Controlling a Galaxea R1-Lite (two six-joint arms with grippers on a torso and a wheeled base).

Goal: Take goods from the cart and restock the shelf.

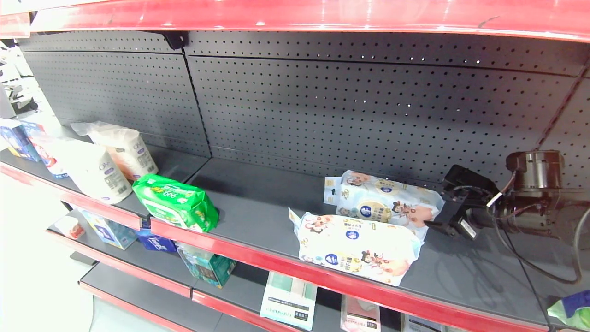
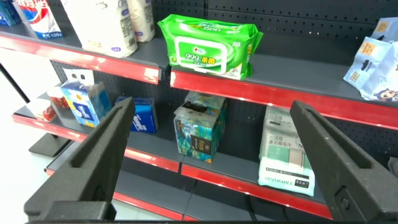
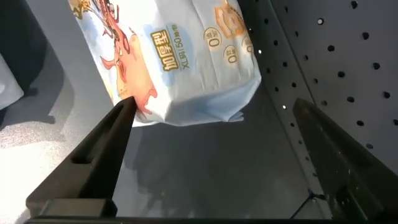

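Grey pegboard [image 1: 322, 106] backs the shelf [image 1: 258, 193], a dark deck with a red front lip. Two cartoon-printed wipe packs lie on it: the front pack [image 1: 355, 246] overhangs the lip slightly, and the rear pack [image 1: 387, 203] lies at its 1 o'clock, the two overlapping so that their meeting edge is hidden. A green pack [image 1: 177, 203] sits at the lip well off at the front pack's 9 o'clock. At the green pack's 10 o'clock stand white rolls [image 1: 99, 170], with more goods beyond them cut off by the frame.

The right gripper [image 3: 214, 106] is over the deck at the rear pack's 3 o'clock. Its jaws are spread wide and grip nothing; one fingertip is right at the pack's end, and whether it touches cannot be told.

The left gripper [image 2: 211, 106] hangs in front of the shelving below the green pack, jaws also wide apart and empty.

Boxes [image 1: 207, 267] on the lower shelves are partly hidden behind the red lip. A green and blue corner [image 1: 571, 309] at the head view's 4 o'clock is cut off, too little to identify.
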